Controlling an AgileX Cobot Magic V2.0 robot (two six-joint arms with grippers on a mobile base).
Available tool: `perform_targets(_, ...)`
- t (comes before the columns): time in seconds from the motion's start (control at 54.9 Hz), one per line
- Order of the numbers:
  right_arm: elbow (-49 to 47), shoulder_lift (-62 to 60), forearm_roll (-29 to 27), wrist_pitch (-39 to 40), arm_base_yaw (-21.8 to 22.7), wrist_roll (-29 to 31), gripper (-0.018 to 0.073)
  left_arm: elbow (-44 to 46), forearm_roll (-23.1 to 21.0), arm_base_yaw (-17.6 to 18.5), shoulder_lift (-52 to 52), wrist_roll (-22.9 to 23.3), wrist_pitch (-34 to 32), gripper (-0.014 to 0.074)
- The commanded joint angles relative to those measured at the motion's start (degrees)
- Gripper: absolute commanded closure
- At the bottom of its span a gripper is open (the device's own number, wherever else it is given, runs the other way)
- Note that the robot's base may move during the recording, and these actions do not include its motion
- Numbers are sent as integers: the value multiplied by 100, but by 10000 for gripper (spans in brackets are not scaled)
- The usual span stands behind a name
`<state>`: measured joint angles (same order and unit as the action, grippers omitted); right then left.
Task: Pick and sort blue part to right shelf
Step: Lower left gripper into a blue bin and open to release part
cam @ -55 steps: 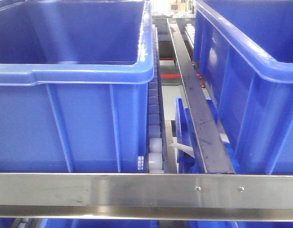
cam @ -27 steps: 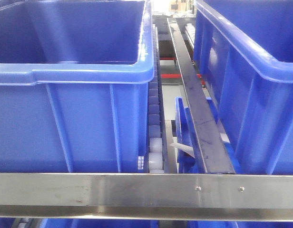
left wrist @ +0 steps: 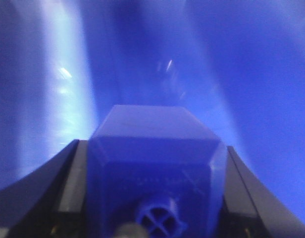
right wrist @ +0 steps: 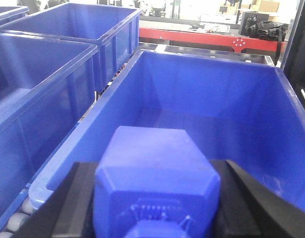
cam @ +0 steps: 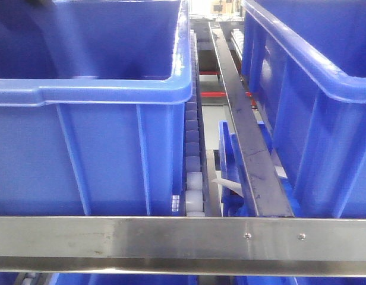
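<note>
Shelf [cam: 28,237]: steel rail [cam: 171,237] on the near side, bins [cam: 82,160] behind it. Right gripper [right wrist: 157,198] is clamped on the blue part [right wrist: 152,153], over the near end of an open bin [right wrist: 217,99]. Left gripper [left wrist: 155,198] is clamped on a second blue part [left wrist: 147,129]; its surroundings are blurred blue, so I can't tell where it is.

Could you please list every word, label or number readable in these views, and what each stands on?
No legible text in any view.
second blue part, left wrist view: faint embossed cross-like mark, too blurred to read.
blue part, right wrist view: row of tiny raised marks, too small to read.
red frame: white dot cluster, no letters.
</note>
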<state>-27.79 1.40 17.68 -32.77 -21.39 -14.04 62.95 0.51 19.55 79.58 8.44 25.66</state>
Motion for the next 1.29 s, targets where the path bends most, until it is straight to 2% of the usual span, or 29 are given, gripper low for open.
perform_targets(0.0, -164, 82, 117, 522, 10, 52, 312, 655, 27, 16, 540, -18, -135, 354)
perform_targets(0.219, -164, 82, 117, 522, 10, 52, 312, 1854, 215, 16, 2160, -18, 726, 354)
perform_targets(0.437, -164, 82, 117, 522, 10, 52, 312, 2346, 222, -75, 2752, -8, 1321, 339)
perform_targets(0.51, -164, 82, 117, 522, 10, 52, 312, 2385, 175, -117, 2763, -8, 1404, 272)
perform_targets(0.656, -164, 82, 117, 522, 10, 52, 312, 2516, 161, -201, 2763, -8, 1623, 27)
perform_targets(0.71, -164, 82, 117, 522, 10, 52, 312, 2580, 161, -234, 2751, -8, 1722, -33)
perform_targets(0.765, -164, 82, 117, 522, 10, 52, 312, 2644, 161, -237, 2737, -8, 1781, -55)
perform_targets(1.02, -164, 82, 117, 522, 10, 52, 312, 2740, 148, -223, 2179, -8, 2025, -25)
perform_targets(1.129, -164, 82, 117, 522, 10, 52, 312, 2453, 160, -139, 1662, -8, 1941, 41)
perform_targets(1.275, -164, 82, 117, 522, 10, 52, 312, 1483, 276, 1, 672, -8, 1306, 153)
